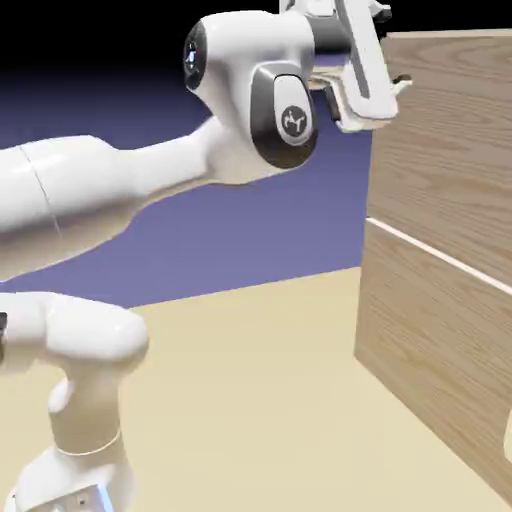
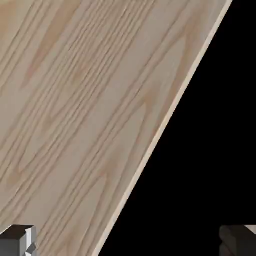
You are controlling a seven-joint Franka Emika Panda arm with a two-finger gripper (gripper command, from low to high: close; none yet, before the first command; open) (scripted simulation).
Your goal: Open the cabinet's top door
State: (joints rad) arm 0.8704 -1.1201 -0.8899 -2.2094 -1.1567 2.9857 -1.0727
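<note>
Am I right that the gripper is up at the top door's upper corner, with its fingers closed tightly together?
Not quite: the gripper is at the top door's upper corner, but its fingers are spread wide apart, not closed. The hand view shows them at opposite bottom corners, the door's edge running between.

pincer (image 1: 398,88) at top door (image 1: 440,150) edge

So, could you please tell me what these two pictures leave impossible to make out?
- Exterior view: the cabinet is cut by the right edge; no handle shows.
- Exterior view: the gripper is at the top door edge; contact is unclear.
- Hand view: wood fills it; black beyond.
</note>
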